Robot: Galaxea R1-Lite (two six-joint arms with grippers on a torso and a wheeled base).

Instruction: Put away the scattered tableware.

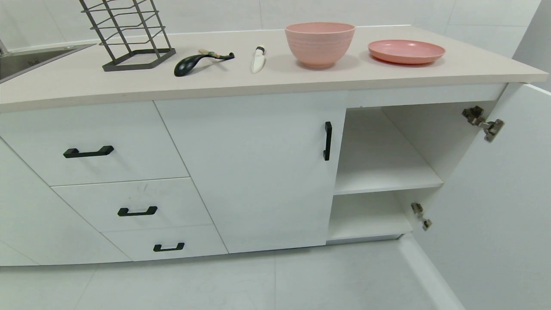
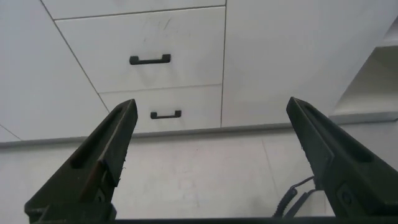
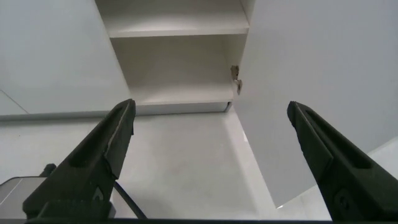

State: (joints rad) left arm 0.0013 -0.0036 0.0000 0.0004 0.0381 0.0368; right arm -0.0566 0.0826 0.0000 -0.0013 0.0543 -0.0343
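Running off-frame: sink (image 1: pixel 26 61), rack (image 1: pixel 131 66).

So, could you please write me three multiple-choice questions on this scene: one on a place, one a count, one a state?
1. Where is the pink plate?
A. On the counter, right of the pink bowl
B. In the sink
C. On a cabinet shelf

2. How many drawers are there?
A. Two
B. Three
C. Five

3. The right cabinet door is:
A. shut
B. open
C. missing

Answers:
1 A, it lies on the counter beside the bowl.
2 B, three handled fronts are stacked.
3 B, it stands swung wide.
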